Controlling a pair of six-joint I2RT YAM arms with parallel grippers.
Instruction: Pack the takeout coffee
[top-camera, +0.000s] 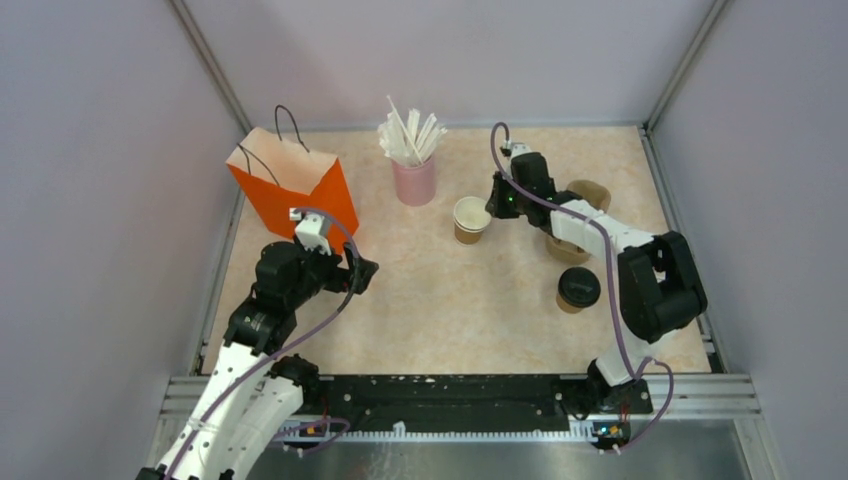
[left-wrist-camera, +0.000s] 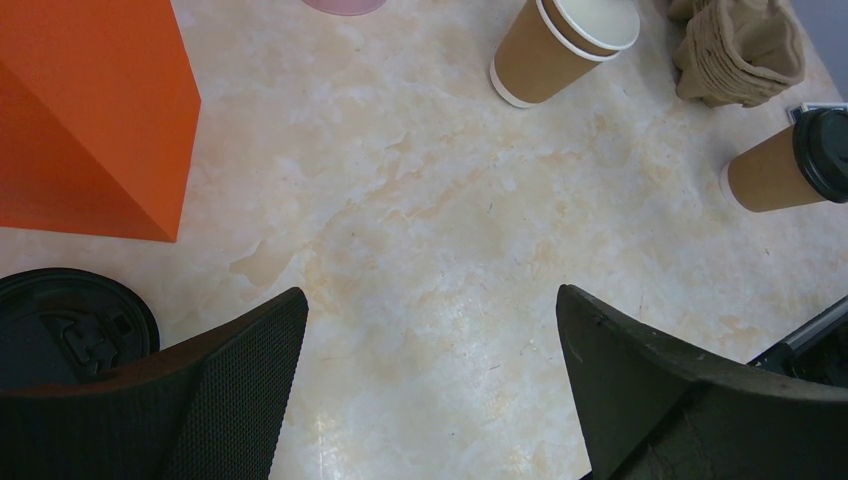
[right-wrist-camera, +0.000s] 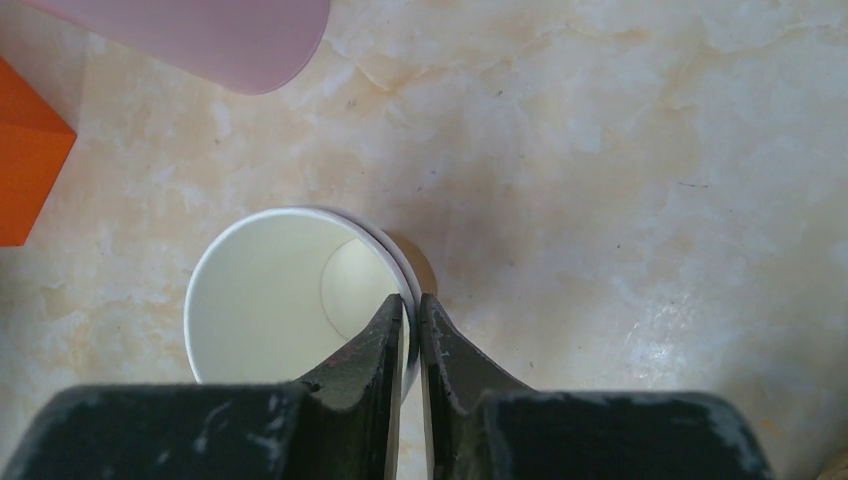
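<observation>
Two nested open brown paper cups (top-camera: 471, 220) with white insides stand mid-table; they also show in the right wrist view (right-wrist-camera: 280, 300) and the left wrist view (left-wrist-camera: 560, 45). My right gripper (top-camera: 496, 206) (right-wrist-camera: 412, 310) is shut on the right rim, one finger inside and one outside. A third brown cup with a black lid (top-camera: 577, 289) (left-wrist-camera: 790, 160) stands near the right arm. A loose black lid (left-wrist-camera: 70, 325) lies by my left finger. My left gripper (top-camera: 358, 272) (left-wrist-camera: 430, 320) is open and empty, well above bare table in front of the orange bag (top-camera: 290, 185) (left-wrist-camera: 90, 110).
A pink cup of white straws (top-camera: 413, 172) stands at the back, its base in the right wrist view (right-wrist-camera: 210, 35). The tan pulp carrier (top-camera: 588, 193) (left-wrist-camera: 740, 45) lies at the right, partly under my right arm. Grey walls close in the table.
</observation>
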